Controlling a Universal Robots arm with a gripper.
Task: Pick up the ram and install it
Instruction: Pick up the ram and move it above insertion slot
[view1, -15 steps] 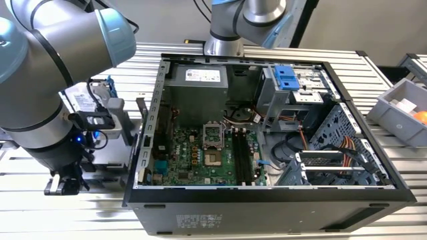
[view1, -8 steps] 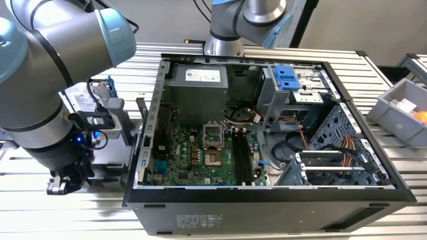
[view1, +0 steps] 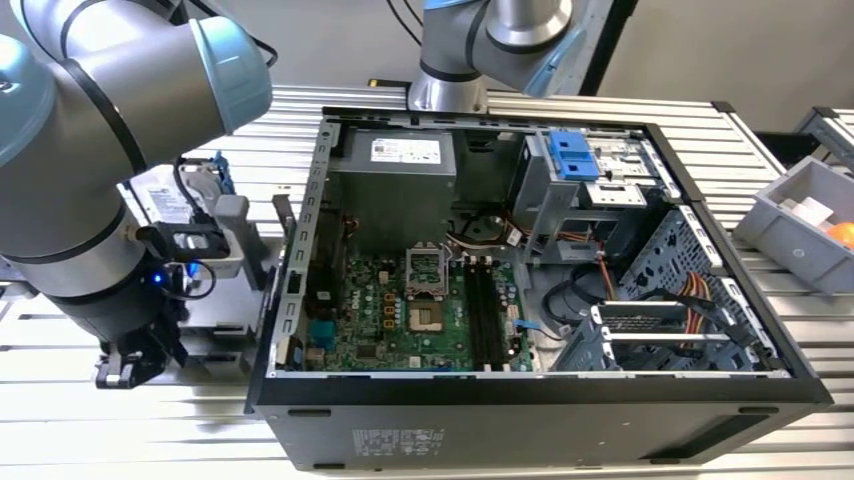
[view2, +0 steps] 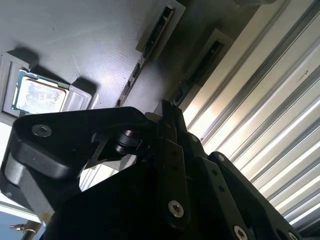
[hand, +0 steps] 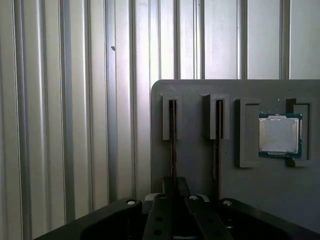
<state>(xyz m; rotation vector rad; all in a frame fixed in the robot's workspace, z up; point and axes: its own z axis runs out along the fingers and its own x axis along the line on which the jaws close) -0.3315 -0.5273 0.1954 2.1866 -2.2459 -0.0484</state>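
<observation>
First wrist view: the ram (hand: 172, 155) stood on edge in a slot of a grey holder plate (hand: 250, 195) on the ribbed tabletop (hand: 65, 125). It was in the slot farther from the processor (hand: 279, 134), and a second stick (hand: 218, 150) sat in the slot between them. The gripper (hand: 175, 187) was lined up on the ram, its jaws drawn close about the thin exposed edge. It seemed to be pinching the ram, which had not yet been lifted out.

In the exterior view the gripper (view1: 127, 368) hung low, to the exterior view's left of the open computer case (view1: 534, 420) and well apart from the motherboard (view1: 400, 310).

The ram looked light and stiff but fragile, a thin board unlikely to tolerate twisting. Its flat faces near mid-length, clear of the contact edge, seemed the safest hold.
</observation>
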